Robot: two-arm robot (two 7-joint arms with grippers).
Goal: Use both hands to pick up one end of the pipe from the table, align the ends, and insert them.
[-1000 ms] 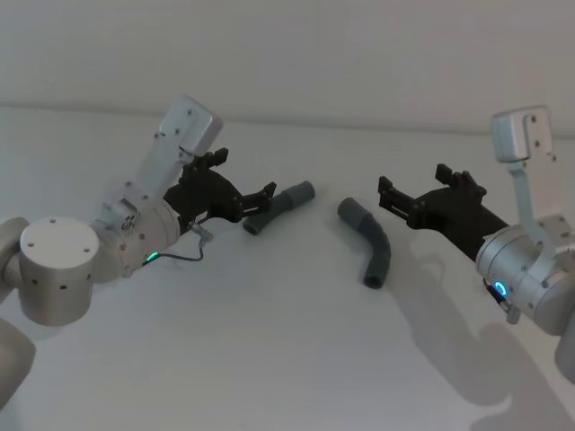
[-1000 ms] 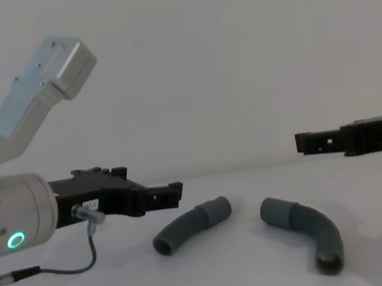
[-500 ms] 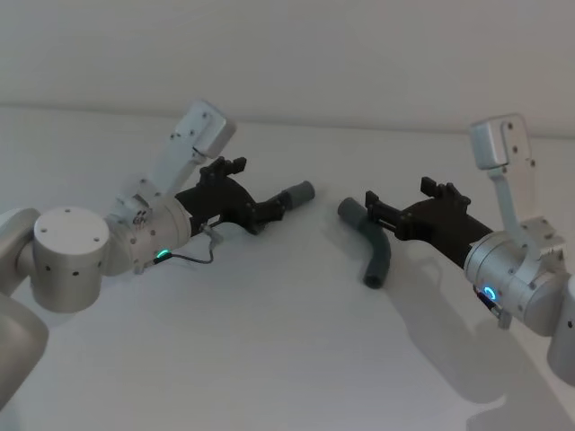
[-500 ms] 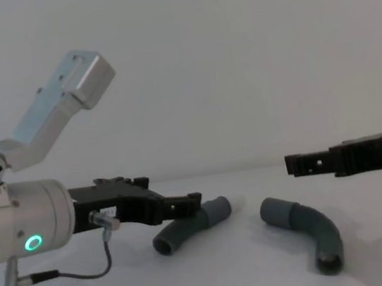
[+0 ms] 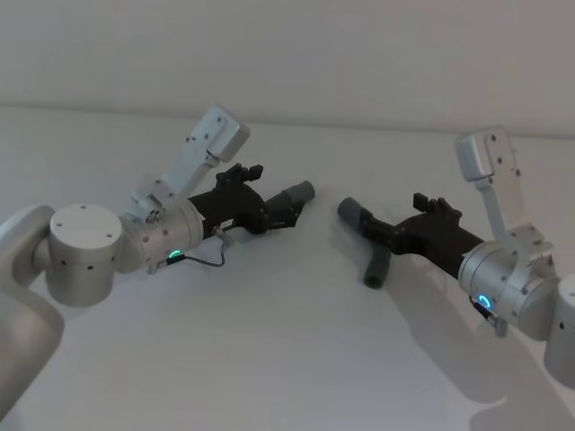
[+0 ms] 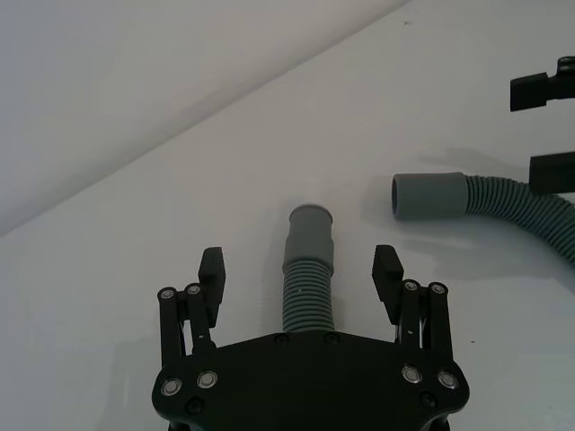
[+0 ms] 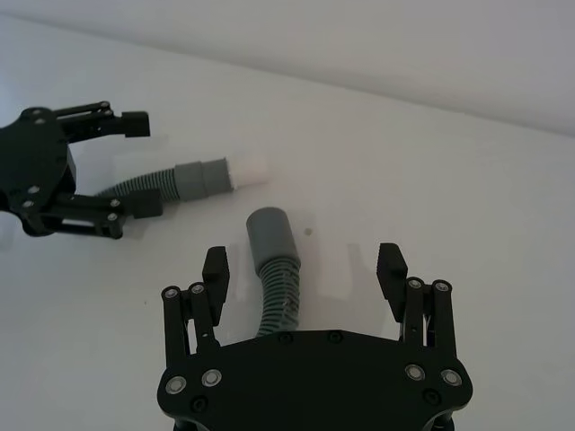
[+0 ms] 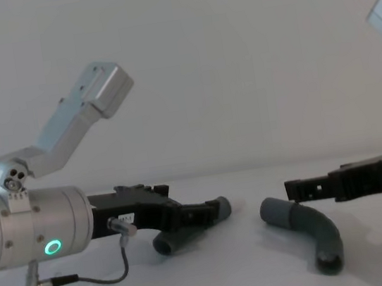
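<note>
Though matte, white table (image 5: 269, 359) (off-white wall (image 5: 287, 54) behind)

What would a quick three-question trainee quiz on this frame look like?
1. True or false: the left gripper is shut on the left pipe piece.
2. The right pipe piece is: A) lifted in the air, B) lying on the table, C) plugged into the other piece.
3. Fill in: the right gripper straddles its piece with fingers ____.
Key: 1 false, its fingers stand open on either side of the piece. 2 B. 3 open.
</note>
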